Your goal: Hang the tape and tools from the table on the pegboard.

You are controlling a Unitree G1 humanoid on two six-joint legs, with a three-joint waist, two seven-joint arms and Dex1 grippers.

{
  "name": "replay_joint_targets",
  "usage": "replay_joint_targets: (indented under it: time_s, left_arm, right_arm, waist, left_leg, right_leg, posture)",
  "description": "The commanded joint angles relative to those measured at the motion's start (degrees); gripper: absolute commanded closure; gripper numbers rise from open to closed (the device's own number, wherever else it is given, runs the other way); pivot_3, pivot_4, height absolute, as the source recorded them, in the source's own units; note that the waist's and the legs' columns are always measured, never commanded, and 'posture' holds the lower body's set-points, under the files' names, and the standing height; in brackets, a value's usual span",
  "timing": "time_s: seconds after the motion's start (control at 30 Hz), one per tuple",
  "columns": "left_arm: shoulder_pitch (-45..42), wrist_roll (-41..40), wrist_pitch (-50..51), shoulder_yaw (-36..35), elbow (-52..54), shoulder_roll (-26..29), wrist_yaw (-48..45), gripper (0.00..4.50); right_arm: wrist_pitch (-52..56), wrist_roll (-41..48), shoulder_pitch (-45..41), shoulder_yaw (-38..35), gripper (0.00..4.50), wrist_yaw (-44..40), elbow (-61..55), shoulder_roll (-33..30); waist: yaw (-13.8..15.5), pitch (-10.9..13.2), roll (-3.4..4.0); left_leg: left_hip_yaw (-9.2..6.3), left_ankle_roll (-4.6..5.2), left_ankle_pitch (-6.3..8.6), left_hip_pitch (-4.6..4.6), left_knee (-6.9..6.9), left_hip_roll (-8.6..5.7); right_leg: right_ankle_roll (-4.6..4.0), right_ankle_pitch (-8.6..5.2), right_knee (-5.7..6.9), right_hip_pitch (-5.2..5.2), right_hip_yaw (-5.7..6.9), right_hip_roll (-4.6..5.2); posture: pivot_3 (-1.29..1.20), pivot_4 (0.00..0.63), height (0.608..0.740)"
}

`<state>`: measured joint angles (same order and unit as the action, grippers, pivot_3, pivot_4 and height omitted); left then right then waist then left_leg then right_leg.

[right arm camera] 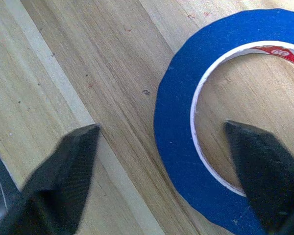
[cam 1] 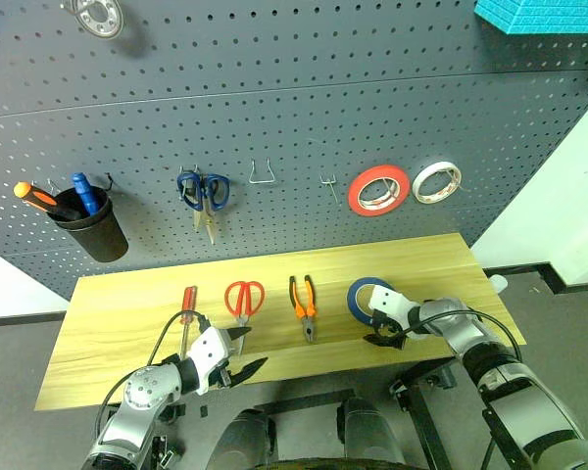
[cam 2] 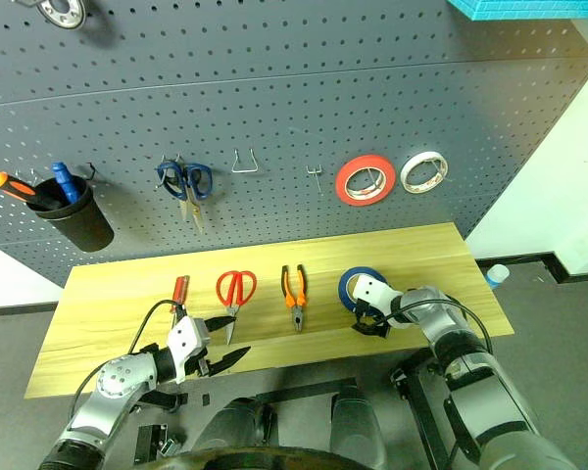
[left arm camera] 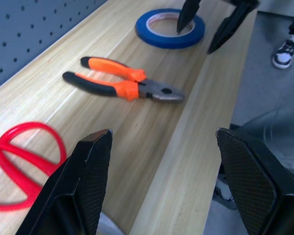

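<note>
The blue tape [cam 1: 357,297] lies flat at the right of the wooden table [cam 1: 118,323]. My right gripper [cam 1: 384,333] points down over it, open, one finger inside the pale core and the other outside the ring [right arm camera: 174,122]. Left of the tape lie the orange-and-black pliers [cam 1: 304,305], the red-handled scissors [cam 1: 243,299] and the slim red screwdriver [cam 1: 187,308]. My left gripper [cam 1: 250,351] hovers open and empty at the table's front edge, just in front of the scissors. The dark grey pegboard [cam 1: 274,117] rises behind the table.
On the pegboard hang blue-handled scissors [cam 1: 204,191], a black cup [cam 1: 93,230] with two screwdrivers, a red-orange roll [cam 1: 378,189] and a white roll [cam 1: 437,181]. Two bare metal hooks [cam 1: 264,174] sit between them. A person's shoe [left arm camera: 286,49] is on the floor beyond the table's right end.
</note>
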<state>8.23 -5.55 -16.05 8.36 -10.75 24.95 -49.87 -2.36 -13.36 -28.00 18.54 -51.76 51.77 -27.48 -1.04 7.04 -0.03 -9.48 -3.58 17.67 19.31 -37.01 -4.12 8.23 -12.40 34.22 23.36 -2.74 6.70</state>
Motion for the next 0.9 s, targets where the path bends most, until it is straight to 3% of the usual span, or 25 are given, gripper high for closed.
replay_joint_targets:
  time_s: [0.03, 0.2, 0.27, 0.4, 0.6, 0.73, 0.9]
  left_arm:
    - [0.3, -1.24, 1.16, -0.23, 3.1, 1.11, -0.46, 0.95]
    - [1.1, -1.67, 2.45, -0.59, 4.84, 1.59, -0.36, 0.95]
    - [1.28, -1.72, 2.77, -0.66, 5.23, 1.65, -0.32, 0.95]
    - [1.58, -1.61, 3.2, -0.88, 5.9, 1.79, -0.09, 0.95]
    - [3.0, -2.54, 4.61, -2.84, 9.46, 2.27, 1.62, 0.95]
    - [3.27, -5.34, 5.49, -4.97, 12.9, 2.2, 2.62, 0.95]
    - [1.42, -8.93, 2.93, -7.29, 15.34, 0.82, 3.1, 0.95]
  right_arm:
    - [1.95, -0.37, -0.52, 0.49, 1.65, -1.83, 2.07, 0.47]
    - [2.51, -0.06, -0.25, 0.18, 3.38, -2.87, 1.75, 0.53]
    - [2.47, 0.03, -0.21, -0.11, 3.83, -2.64, 1.55, 0.56]
    - [0.8, -0.19, 1.11, -0.95, 3.84, 0.11, -2.73, -0.61]
    - [-2.12, 0.6, 10.46, -3.86, 3.84, 4.14, -23.12, -4.8]
    - [-11.73, -4.44, 15.6, -3.98, 3.84, 12.45, -32.78, -8.73]
    - [-24.45, -17.39, 16.32, -1.28, 3.84, 25.62, -37.34, -13.67]
  waist:
    - [-0.01, -0.02, -0.01]
    - [0.01, -0.05, 0.0]
    - [0.02, -0.05, 0.0]
    - [0.04, -0.05, 0.0]
    - [0.3, 0.01, 0.08]
    - [0.26, 0.05, 0.1]
    - [0.19, 0.07, 0.07]
  left_leg:
    - [0.0, 0.0, 0.0, -0.01, 0.0, 0.0]
    - [0.0, 0.0, 0.0, -0.03, 0.0, 0.0]
    - [-0.01, 0.0, 0.0, -0.03, 0.0, 0.0]
    - [-0.01, 0.0, 0.0, -0.03, -0.01, 0.0]
    - [-0.02, 0.0, 0.01, 0.1, 0.02, 0.0]
    - [0.01, 0.01, 0.01, 0.1, -0.01, 0.0]
    - [0.04, 0.0, 0.0, 0.06, -0.04, 0.0]
  right_leg:
    - [0.0, 0.0, 0.0, -0.02, 0.0, 0.0]
    - [0.0, 0.0, 0.0, -0.04, 0.0, 0.0]
    - [0.0, 0.0, 0.0, -0.04, 0.0, 0.0]
    - [0.0, 0.0, 0.01, -0.04, 0.0, 0.0]
    - [0.05, 0.0, -0.01, 0.08, 0.0, 0.0]
    - [0.25, -0.17, -0.01, 0.08, -0.02, 0.01]
    - [0.1, -0.27, 0.0, 0.04, -0.02, 0.01]
  posture:
    - [-0.02, 0.077, 0.738]
    - [-0.02, 0.076, 0.738]
    - [-0.02, 0.076, 0.738]
    - [-0.02, 0.077, 0.738]
    - [-0.02, 0.086, 0.738]
    - [-0.03, 0.09, 0.738]
    - [-0.04, 0.091, 0.738]
